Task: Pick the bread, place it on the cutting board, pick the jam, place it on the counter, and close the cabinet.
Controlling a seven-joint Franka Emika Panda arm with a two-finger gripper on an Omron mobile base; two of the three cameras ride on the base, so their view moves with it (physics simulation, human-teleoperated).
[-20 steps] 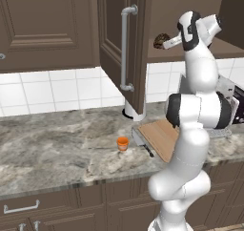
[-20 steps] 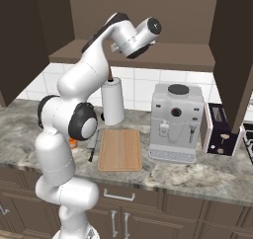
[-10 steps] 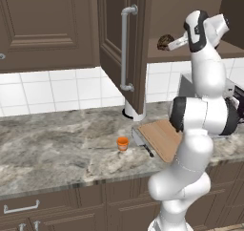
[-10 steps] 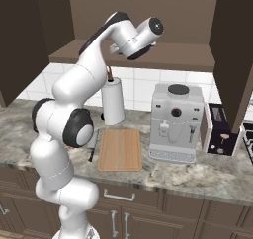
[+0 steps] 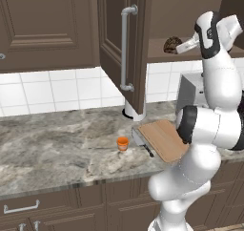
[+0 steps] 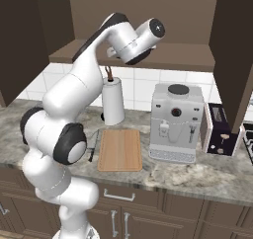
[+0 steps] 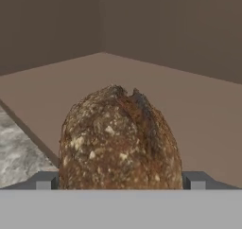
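The bread is held in your gripper, lifted off the cabinet shelf. The jaws are standing apart, one at each side of the loaf, and they are touching the crust. I think the loaf is light, rough and a little soft, so it should not slip; you are best holding it across the middle, gently. In the hand view it is looking taller than wide, with its long axis running up the picture.
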